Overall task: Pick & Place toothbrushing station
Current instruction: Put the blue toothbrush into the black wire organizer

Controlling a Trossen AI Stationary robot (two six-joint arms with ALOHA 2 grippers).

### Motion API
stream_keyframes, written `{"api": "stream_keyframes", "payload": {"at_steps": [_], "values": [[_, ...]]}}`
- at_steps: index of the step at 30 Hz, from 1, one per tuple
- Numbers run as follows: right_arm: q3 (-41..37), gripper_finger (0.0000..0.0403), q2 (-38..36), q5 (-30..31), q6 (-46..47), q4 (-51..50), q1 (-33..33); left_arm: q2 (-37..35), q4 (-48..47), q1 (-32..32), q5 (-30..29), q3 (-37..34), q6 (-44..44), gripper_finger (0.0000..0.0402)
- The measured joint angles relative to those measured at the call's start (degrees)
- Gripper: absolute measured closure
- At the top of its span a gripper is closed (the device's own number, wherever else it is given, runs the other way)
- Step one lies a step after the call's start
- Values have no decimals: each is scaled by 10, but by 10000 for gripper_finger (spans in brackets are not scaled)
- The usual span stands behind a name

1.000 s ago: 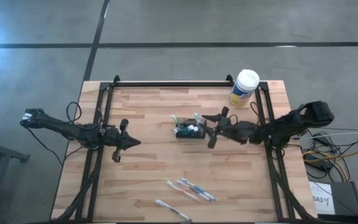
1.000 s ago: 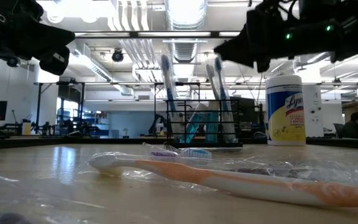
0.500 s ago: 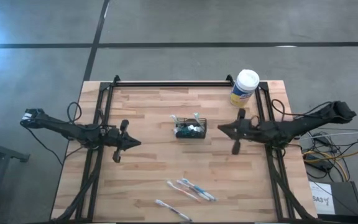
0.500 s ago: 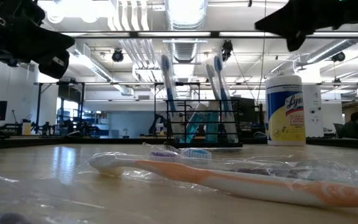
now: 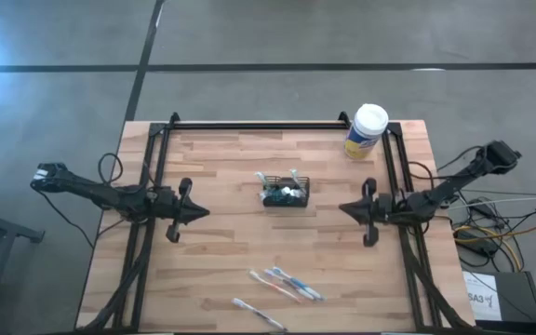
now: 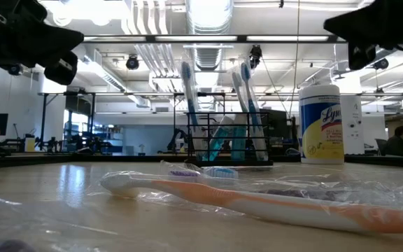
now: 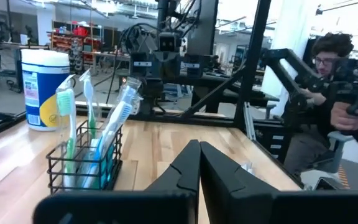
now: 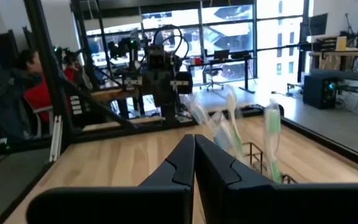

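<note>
While both tools sit pinched closed, black wire-mesh toothbrushing station (image 5: 286, 193) upright on slatted wood table (image 5: 221, 251), apparently untouched.

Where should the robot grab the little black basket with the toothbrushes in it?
Probably the toothbrushing station by a bare stretch of its top wire rim, coming down from above. It stands upright, the mesh walls are thin enough to pinch, and the toothbrushes stick up, so a clear edge is safest.
</note>
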Motion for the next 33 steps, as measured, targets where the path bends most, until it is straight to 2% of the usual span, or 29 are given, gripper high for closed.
{"api": "stream_keyframes", "payload": {"at_steps": [7,20,23,26,30,33], "values": [[-46,394,-8,16,-8,61,24,-10,3,0,0,0,-3,391],[-42,394,-5,-6,11,20,24,-10,-57,0,-8,-1,-21,384],[14,394,13,-32,24,-64,24,-10,-56,0,-8,-1,-31,386],[109,394,52,-32,69,-232,25,-12,-48,0,-15,-1,-20,392],[255,394,142,-33,163,-459,26,-14,-48,0,-25,2,-10,395],[351,394,225,-34,223,-571,26,-14,-47,0,-24,4,-16,392]]}}
